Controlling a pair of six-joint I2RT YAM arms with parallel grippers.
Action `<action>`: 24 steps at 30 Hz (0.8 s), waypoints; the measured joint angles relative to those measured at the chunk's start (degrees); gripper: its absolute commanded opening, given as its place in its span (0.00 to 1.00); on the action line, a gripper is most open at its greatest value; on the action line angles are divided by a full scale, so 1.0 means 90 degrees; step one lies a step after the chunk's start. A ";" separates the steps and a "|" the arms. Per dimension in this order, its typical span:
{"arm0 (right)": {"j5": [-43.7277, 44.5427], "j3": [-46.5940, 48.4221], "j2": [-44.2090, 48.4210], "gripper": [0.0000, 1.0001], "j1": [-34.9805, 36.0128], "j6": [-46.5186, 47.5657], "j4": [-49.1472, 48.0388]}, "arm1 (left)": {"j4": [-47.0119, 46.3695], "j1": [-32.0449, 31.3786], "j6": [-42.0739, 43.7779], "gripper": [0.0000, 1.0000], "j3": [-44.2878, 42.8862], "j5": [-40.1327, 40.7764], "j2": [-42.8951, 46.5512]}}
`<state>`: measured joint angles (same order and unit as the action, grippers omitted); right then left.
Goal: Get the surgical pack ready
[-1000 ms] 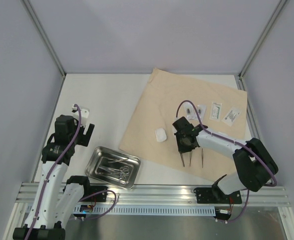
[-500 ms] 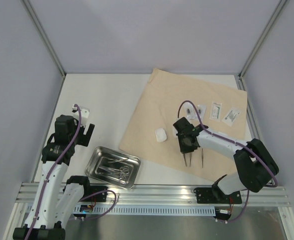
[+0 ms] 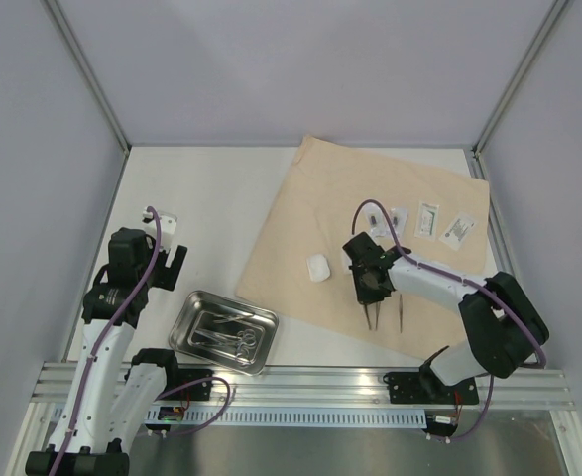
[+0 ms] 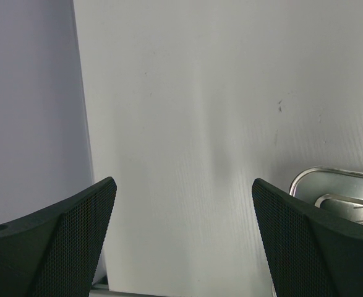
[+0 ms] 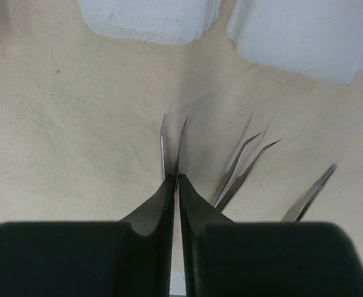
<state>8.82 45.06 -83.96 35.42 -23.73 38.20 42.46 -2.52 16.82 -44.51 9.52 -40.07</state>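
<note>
Right jaws: nipped shut on tweezers, tips toward wrap sheet, likely for laying out | left jaws: wide, empty, near tray

"That wrap sheet, is it cloth or paper?"

"Tan, matt, finely crinkled and a little grainy up close. I can't tell which. The tweezers are bright polished metal."

"And the tray?"

"Steel, smooth and mirror-shiny. The gauze pads are white open-weave cloth."

"The table?"

"White, matt, faintly ribbed, like plastic board. The pads on the left gripper are black with a fine honeycomb texture."
</note>
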 measured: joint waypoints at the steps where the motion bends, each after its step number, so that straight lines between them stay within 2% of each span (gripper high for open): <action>1: -0.0032 -0.0002 -0.0046 0.01 0.0000 0.0000 -0.0027 | 0.0000 0.0000 0.0000 1.00 0.0000 0.0000 0.0000; 9: -0.0034 0.0056 -0.0087 0.00 0.0000 0.0007 0.0070 | 0.0000 0.0000 0.0000 1.00 0.0000 0.0000 0.0000; 14: 0.0347 0.0862 0.0097 0.00 0.0250 0.0134 0.0670 | 0.0000 0.0000 0.0000 1.00 0.0000 0.0000 0.0000; 16: 0.0505 0.1377 0.0180 0.00 0.0622 0.0279 0.0729 | 0.0000 0.0000 0.0000 1.00 0.0000 0.0000 0.0000; 20: 0.0505 0.2443 0.0153 0.01 0.1892 0.0930 0.0282 | 0.0000 0.0000 0.0000 1.00 0.0000 0.0017 0.0000; 24: 0.0175 0.3381 -0.0622 0.01 0.3262 0.2042 -0.0328 | -0.0002 0.0000 -0.0005 1.00 0.0000 0.0185 0.0000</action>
<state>10.39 75.48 -89.56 64.77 -5.34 35.24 42.44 -2.52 16.78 -44.51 11.18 -40.07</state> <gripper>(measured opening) 0.009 0.999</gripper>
